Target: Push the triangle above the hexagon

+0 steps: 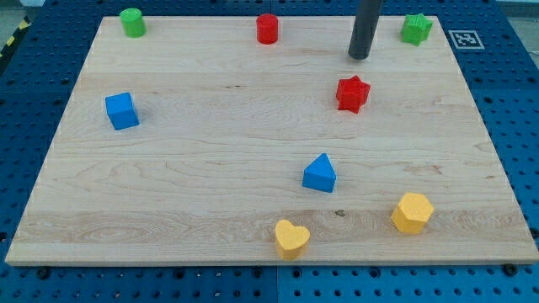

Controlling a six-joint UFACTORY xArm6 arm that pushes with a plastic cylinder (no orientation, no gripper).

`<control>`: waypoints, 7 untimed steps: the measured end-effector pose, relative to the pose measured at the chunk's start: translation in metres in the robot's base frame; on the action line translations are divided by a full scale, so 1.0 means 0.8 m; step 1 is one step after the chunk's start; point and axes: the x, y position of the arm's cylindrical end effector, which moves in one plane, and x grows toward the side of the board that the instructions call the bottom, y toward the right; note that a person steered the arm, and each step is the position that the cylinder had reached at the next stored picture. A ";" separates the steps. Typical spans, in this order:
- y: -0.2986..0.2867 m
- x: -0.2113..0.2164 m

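Note:
The blue triangle point(319, 173) lies right of the board's middle, toward the view's bottom. The yellow hexagon point(412, 212) sits at the lower right, below and right of the triangle. My tip point(360, 55) is near the view's top, right of centre, just above the red star point(353, 93) and far above the triangle. It touches no block.
A wooden board point(210, 168) on a blue pegboard table. A yellow heart point(291, 237) lies at the bottom edge, a blue cube point(122, 110) at the left, a green cylinder point(132, 22) top left, a red cylinder point(267, 29) top centre, a green star point(416, 29) top right.

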 end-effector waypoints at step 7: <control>-0.204 0.154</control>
